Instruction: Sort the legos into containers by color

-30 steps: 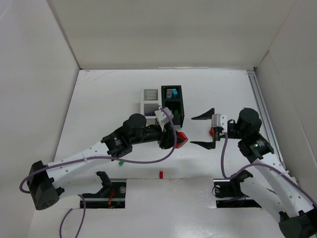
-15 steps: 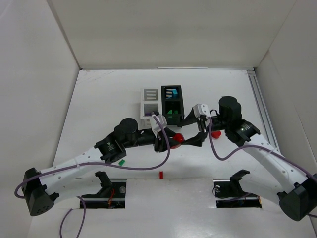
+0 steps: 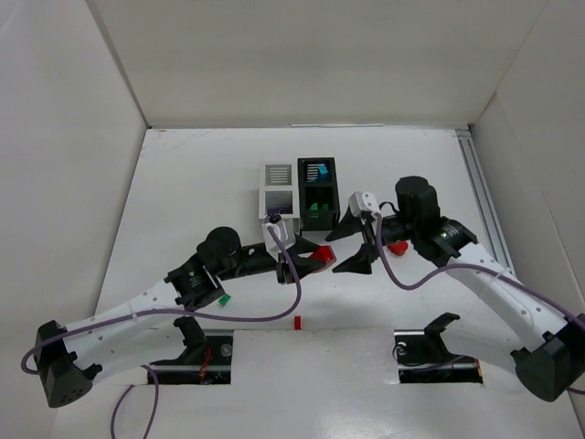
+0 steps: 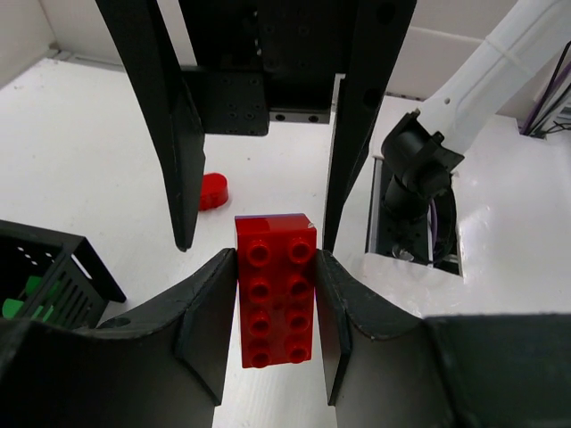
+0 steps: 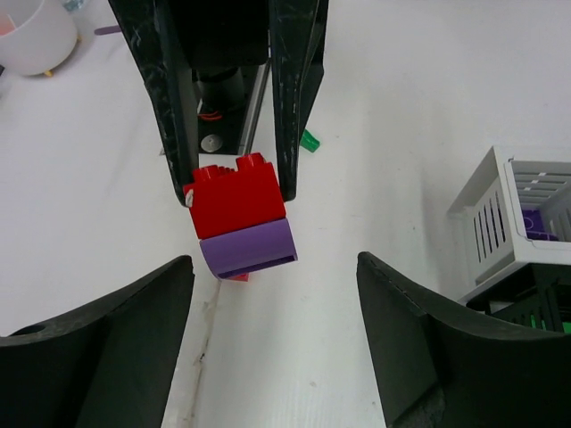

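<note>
My left gripper [image 3: 309,257] is shut on a red lego brick [image 3: 323,252], held well above the table. In the left wrist view the brick [image 4: 275,290] sits studs-up between the jaws [image 4: 275,260]. The right wrist view shows a purple piece [image 5: 249,249] stuck under the red one [image 5: 235,197]. My right gripper [image 3: 351,245] is open and empty, facing the brick from the right, a little apart from it [image 5: 272,267]. The white bin [image 3: 277,187] and the black bin [image 3: 318,182] stand side by side behind. The black one holds green [image 3: 316,208] and cyan [image 3: 318,170] legos.
A red round piece [image 3: 398,247] lies under the right wrist. A green lego [image 3: 222,299] lies by the left arm, and a small red piece [image 3: 297,321] lies at the table's near edge. The white bin holds a purple lego [image 5: 535,234].
My right gripper has swung left, open, until it faces the red brick. My left arm has drawn back to the left with the brick still held.
</note>
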Tool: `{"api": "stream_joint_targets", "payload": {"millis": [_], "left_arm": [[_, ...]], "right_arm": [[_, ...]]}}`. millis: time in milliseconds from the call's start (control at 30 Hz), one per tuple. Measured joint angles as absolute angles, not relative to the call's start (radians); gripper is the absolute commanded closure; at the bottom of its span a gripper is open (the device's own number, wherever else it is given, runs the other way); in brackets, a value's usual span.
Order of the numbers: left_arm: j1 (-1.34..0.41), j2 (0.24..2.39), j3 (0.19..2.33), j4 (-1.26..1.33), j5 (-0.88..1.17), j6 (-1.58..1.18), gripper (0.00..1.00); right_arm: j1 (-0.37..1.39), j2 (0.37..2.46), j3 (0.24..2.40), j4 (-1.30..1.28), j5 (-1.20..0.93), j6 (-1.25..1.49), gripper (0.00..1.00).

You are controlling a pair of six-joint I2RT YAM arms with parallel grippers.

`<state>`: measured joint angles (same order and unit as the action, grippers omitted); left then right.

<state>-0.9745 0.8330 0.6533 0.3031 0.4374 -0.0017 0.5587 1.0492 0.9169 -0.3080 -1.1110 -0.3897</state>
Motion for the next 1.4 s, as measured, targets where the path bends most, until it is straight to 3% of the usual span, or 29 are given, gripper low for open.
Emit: {"api": "stream_joint_targets", "payload": {"millis": [333,500,800,1033,1267,1400], "left_arm": [[-0.974,0.822,0.652,0.321,0.438,0.012,1.0],[-0.974,0.822,0.647,0.329,0.437,0.015,1.0],[-0.973,0.82,0.647,0.334,0.418,0.015,1.0],[-0.982,0.753,0.624,0.327,0.299,0.017,1.0],[-0.972,0.611,0.58,0.314,0.107,-0.003,1.0],[-0.973,0.612,0.585,0.294,-0.111,-0.101,1.0]], "right_arm": [[0.586,1.086,0.921,-0.3,-1.11,-0.377,0.44],[0.595,1.089,0.922,-0.277,-1.118,-0.363,0.47],[0.606,1.089,0.924,-0.255,-1.125,-0.351,0.77],[0.543,1.091,0.923,-0.253,-1.132,-0.374,0.86],[0.294,1.115,0.921,-0.38,-1.147,-0.496,0.86],[0.334,1.127,0.937,-0.442,-1.012,-0.528,0.84]]}}
